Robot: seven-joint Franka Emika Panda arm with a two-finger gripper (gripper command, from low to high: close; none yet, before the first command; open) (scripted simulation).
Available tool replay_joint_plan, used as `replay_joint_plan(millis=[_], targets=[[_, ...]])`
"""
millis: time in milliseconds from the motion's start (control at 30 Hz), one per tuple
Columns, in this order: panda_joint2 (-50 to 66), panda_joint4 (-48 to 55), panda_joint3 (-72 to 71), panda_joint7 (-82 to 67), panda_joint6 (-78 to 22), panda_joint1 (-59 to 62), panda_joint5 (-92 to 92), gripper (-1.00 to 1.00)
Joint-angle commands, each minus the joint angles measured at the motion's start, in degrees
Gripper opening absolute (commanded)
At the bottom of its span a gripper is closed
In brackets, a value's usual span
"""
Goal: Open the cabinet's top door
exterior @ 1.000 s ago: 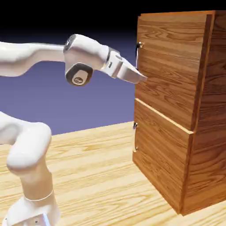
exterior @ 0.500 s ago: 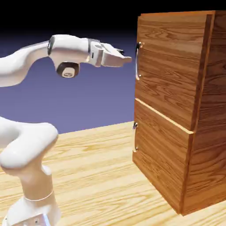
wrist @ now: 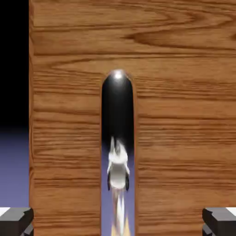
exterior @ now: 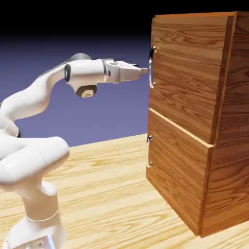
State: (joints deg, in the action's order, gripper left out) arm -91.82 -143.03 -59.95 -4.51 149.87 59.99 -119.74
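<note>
The cabinet (exterior: 228,121) of reddish-brown wood stands at the exterior view's right. Its top door (exterior: 189,73) is closed, with a slim vertical silver handle (exterior: 151,67) near its left edge. My gripper (exterior: 144,70) lies level, pointing at that handle, a small gap short of it at about mid-height. In the hand view the handle (wrist: 118,138) runs up the middle of the top door (wrist: 184,115). My gripper (wrist: 118,226) is open, its two grey fingertips (wrist: 16,220) far apart at the bottom corners, with nothing between them.
Below the top door is the lower door (exterior: 180,165), closed, with a similar silver handle (exterior: 149,151). The cabinet stands on a light wooden table (exterior: 107,194). My arm's base and elbow fill the exterior view's lower left.
My hand drew back up from below the handle's foot. It has levelled out and now points straight at the handle. The jaws stayed open and the door has not moved.
</note>
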Motion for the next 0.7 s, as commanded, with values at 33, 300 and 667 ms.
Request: replay_joint_plan(millis=[33,300,667], targets=[[1.0,3.2,-1.1,-1.5,-0.8,4.4,-3.0,0.00],[-0.5,-6.7,5.5,-10.3,-10.5,-3.9,-5.8,-1.00],[-2.5,-23.2,27.7,-22.1,-30.3,-16.9,5.4,-1.00]])
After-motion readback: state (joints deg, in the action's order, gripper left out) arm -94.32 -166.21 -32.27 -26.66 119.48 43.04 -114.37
